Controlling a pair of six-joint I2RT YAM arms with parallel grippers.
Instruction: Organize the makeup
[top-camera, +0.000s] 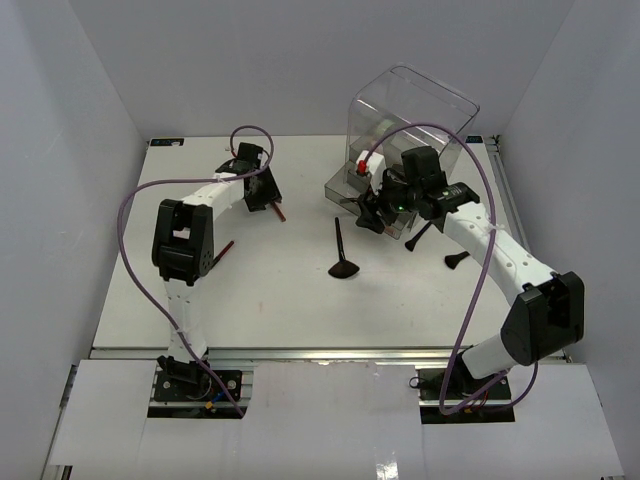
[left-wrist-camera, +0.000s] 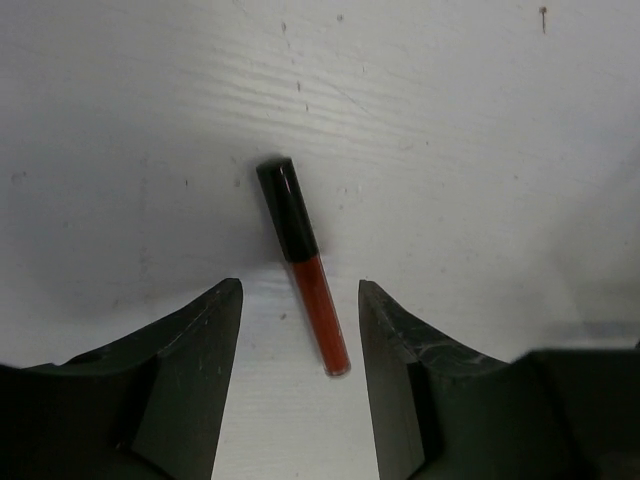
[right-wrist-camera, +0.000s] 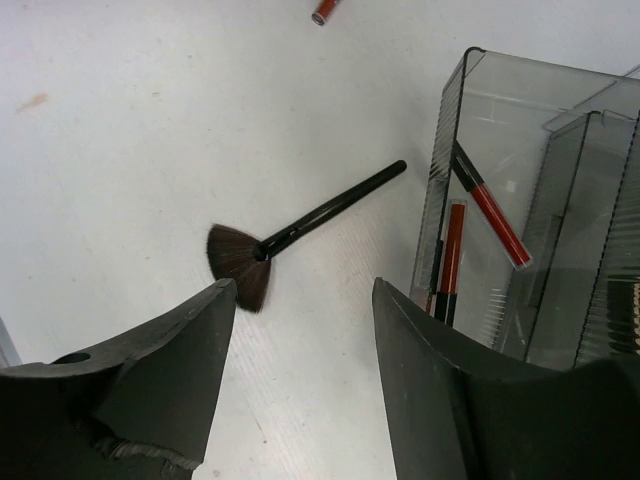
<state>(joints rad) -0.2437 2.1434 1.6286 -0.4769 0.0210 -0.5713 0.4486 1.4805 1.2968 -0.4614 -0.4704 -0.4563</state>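
White surface (top-camera: 280, 300) with plain pale walls all round, and the makeup is pretty scattered. Closest to the arm bases is the fan brush (top-camera: 342, 255), lying mid-surface with its bristle head toward the near edge and its black handle pointing away; the right wrist view shows it (right-wrist-camera: 300, 235) flat on the surface just left of the clear box. Off to the right there's a stubby black brush (top-camera: 455, 260) sitting next to the right arm, and over on the left a thin dark-red stick (top-camera: 222, 250) pokes out beside the left arm's elbow. A bit farther back, the right pincer (top-camera: 372, 215) hangs between the fan brush and the box, jaws spread wide and nothing in them (right-wrist-camera: 305, 285). On the left, farther still, the left pincer (top-camera: 262, 195) is down over a lip gloss tube (top-camera: 279, 211). From its wrist cam the jaws are apart (left-wrist-camera: 300, 290) and the tube (left-wrist-camera: 303, 265), black cap away and red end near, lies between them with a gap on each side, so it's not gripped. At the far right stands the clear box (top-camera: 410, 120). Through its wall (right-wrist-camera: 450, 130) you can see a red tube (right-wrist-camera: 497, 222) leaning at a slant and a second red tube (right-wrist-camera: 452, 245) standing more upright.
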